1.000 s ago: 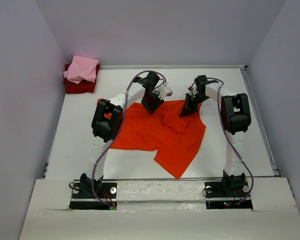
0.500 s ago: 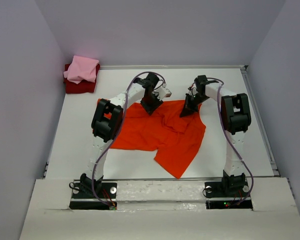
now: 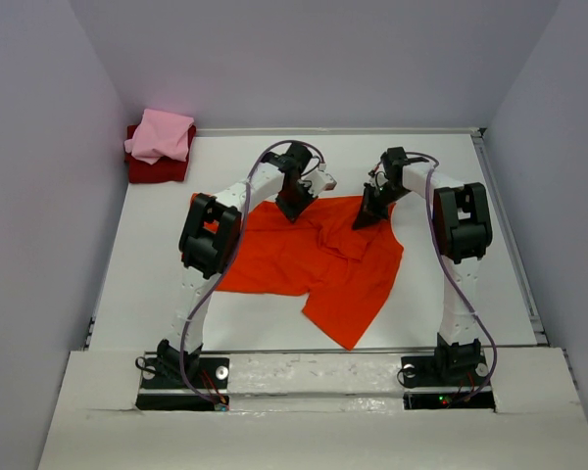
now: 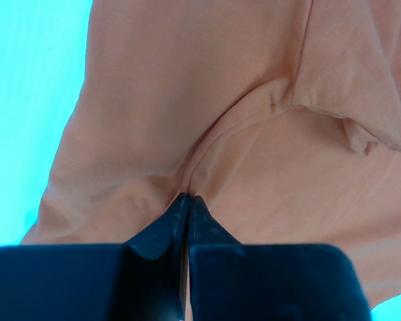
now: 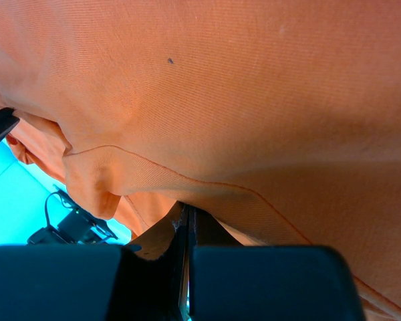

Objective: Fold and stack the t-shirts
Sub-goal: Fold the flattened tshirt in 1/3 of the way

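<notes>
The orange-red t-shirt (image 3: 314, 259) lies rumpled in the middle of the table. My left gripper (image 3: 296, 211) is at its far edge, shut on a pinch of the orange cloth (image 4: 240, 134). My right gripper (image 3: 365, 217) is at the far right part of the same edge, shut on a hemmed fold of the shirt (image 5: 254, 100). The light pink t-shirt (image 3: 161, 135) lies folded on top of the dark red t-shirt (image 3: 155, 170) in the far left corner.
The white table (image 3: 470, 196) is walled by grey panels on the left, back and right. The arm bases (image 3: 181, 377) stand on a white ledge at the near edge.
</notes>
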`<state>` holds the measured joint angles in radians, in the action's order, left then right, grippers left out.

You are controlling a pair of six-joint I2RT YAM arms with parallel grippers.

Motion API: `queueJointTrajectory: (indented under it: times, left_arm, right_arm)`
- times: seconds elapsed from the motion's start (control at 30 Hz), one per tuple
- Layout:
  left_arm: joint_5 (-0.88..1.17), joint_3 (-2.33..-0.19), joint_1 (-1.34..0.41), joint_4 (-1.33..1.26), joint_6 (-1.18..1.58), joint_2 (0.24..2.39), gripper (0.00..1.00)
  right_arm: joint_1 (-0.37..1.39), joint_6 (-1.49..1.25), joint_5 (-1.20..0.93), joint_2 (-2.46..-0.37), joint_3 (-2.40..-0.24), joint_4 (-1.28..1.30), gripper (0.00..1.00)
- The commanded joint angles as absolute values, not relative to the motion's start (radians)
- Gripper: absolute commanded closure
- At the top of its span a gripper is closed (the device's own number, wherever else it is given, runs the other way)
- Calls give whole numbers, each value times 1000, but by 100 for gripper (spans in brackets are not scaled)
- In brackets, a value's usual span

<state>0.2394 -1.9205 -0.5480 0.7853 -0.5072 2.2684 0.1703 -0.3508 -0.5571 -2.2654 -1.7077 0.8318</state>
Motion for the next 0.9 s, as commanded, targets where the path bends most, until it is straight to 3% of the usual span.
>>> queueJointTrajectory:
  times: [0.0, 0.13, 0.87]
  left_arm:
    - [261, -1910, -551, 807, -545, 2223, 91]
    - [273, -1890, -551, 805, -537, 2220, 100]
    - [333, -1796, -627, 884, -433, 2191, 100]
  right_arm:
    - [178, -319, -462, -2284, -1707, 802, 100]
    - [178, -319, -460, -2281, -1709, 801, 100]
    - [178, -324, -443, -2250, -1692, 804, 100]
